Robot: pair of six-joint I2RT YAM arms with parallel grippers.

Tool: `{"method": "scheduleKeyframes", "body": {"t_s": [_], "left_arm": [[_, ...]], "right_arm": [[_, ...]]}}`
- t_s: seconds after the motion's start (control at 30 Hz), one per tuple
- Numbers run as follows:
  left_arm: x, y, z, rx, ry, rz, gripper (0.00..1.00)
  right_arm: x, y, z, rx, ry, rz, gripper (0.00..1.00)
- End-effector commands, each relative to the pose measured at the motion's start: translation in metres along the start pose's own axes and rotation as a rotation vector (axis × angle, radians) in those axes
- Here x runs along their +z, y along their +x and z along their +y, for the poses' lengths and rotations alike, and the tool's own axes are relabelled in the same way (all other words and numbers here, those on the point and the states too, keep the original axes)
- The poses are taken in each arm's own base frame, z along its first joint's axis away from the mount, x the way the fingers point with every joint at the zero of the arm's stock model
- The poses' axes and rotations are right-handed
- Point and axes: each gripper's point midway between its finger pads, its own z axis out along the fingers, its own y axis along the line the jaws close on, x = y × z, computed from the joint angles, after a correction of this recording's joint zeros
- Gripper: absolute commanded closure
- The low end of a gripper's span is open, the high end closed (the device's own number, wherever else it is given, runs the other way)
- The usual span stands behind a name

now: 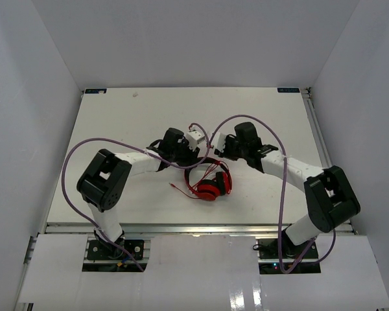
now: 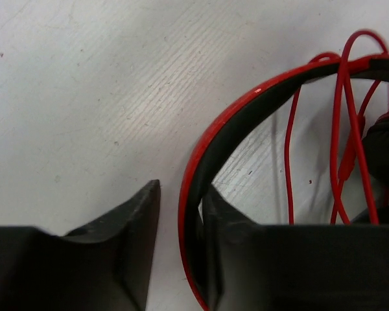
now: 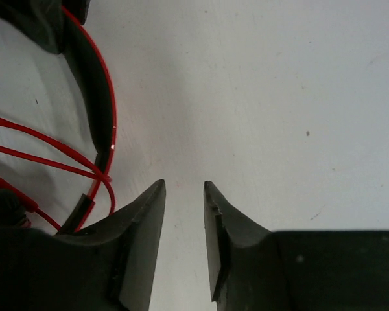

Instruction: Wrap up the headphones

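Fingers (image 2: pixel 133 246) of the left gripper (image 2: pixel 181 188) stand apart astride the headband (image 2: pixel 240 116) of the headphones (image 1: pixel 211 184). The band lies close against the right-hand finger with a gap to the other, unclamped, and the thin cord (image 2: pixel 338 129) loops over it beyond and right of the tips. On the right gripper (image 3: pixel 184 184) the fingers (image 3: pixel 240 259) are apart too, with only bare table (image 3: pixel 279 97) between them; the band curves just left of the left-hand finger, where cord strands cross to it.
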Motion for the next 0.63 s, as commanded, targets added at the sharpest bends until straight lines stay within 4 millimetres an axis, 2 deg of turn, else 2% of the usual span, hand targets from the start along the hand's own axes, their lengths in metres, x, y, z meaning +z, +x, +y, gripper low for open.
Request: {"method": "scheduleKeyframes", "body": {"t_s": [0.0,0.03,0.1,0.17,0.2,0.23,0.33,0.43,0.5,0.53,0.6], "left_arm": [[-0.012,-0.025,-0.007,-0.008,0.022,-0.047,0.44],[-0.016,-0.024,-0.009,-0.010,0.028,-0.043,0.37],[-0.028,-0.028,-0.015,-0.009,0.040,-0.047,0.15],[-0.040,-0.030,-0.019,-0.012,0.039,-0.055,0.02],[-0.052,-0.041,-0.021,-0.009,0.033,-0.087,0.02],[-0.065,-0.051,-0.024,-0.002,0.027,-0.125,0.02],[-0.093,-0.068,-0.032,-0.021,0.017,-0.196,0.02],[-0.136,-0.091,-0.043,-0.049,0.004,-0.303,0.02],[-0.154,-0.083,-0.050,-0.096,0.003,-0.344,0.02],[-0.169,-0.087,-0.055,-0.104,0.004,-0.395,0.02],[-0.189,-0.082,-0.064,-0.149,0.012,-0.463,0.02]], "right_arm": [[-0.037,-0.030,-0.030,0.068,0.064,-0.123,0.56],[-0.045,-0.027,-0.031,0.098,0.064,-0.127,0.53],[-0.065,-0.019,-0.035,0.167,0.071,-0.131,0.42],[-0.084,-0.019,-0.033,0.239,0.078,-0.156,0.12],[-0.096,-0.016,-0.035,0.284,0.102,-0.170,0.08],[-0.108,-0.017,-0.039,0.305,0.128,-0.192,0.10],[-0.122,-0.006,-0.031,0.487,0.173,-0.190,0.10],[-0.137,0.002,-0.031,0.644,0.262,-0.165,0.10],[-0.144,0.014,-0.036,0.763,0.355,-0.125,0.10],[-0.149,0.016,-0.038,0.786,0.392,-0.119,0.10],[-0.155,0.019,-0.039,0.796,0.428,-0.120,0.10]]}}
